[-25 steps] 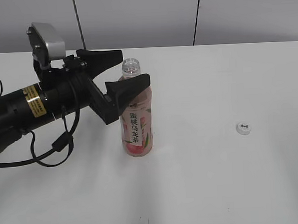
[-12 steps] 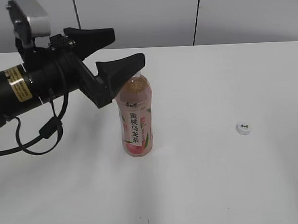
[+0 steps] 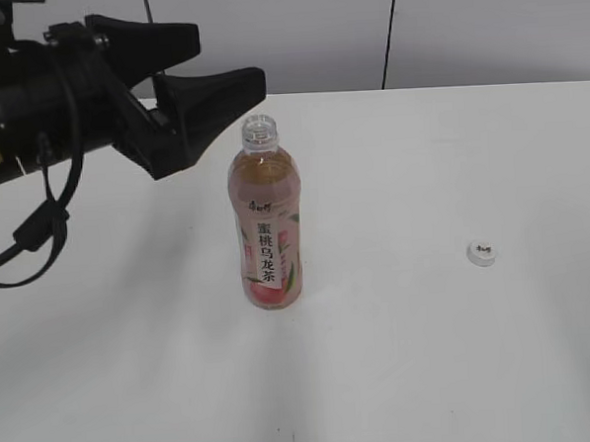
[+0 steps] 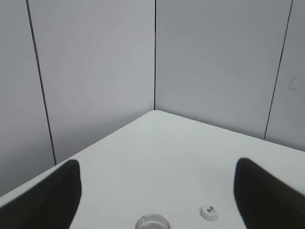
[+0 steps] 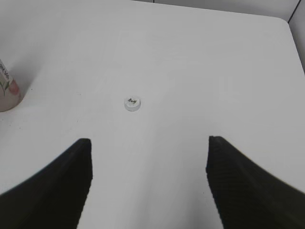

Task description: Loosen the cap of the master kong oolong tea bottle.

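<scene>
One slim, clear plastic master kong oolong tea bottle [image 3: 267, 222] stands upright near the middle of the smooth white table [image 3: 432, 372], its threaded neck bare and its pale amber tea reaching the shoulder; a pink peach label with a white strip of black characters wraps its lower body; the cap [image 3: 482, 253], a small round white disc with a dark mark on top, lies flat on the table well apart at the bottle's 3 o'clock; the left tool [image 3: 222, 61], matte black with two tapered fingers, hangs released at the bottle's 10 o'clock, clear of the neck; half a second ago its lower finger covered the bottle's mouth, and it has since lifted and drawn back leftward; the right tool [image 5: 147, 176] is spread wide above the table, the cap at its 12 o'clock.
</scene>
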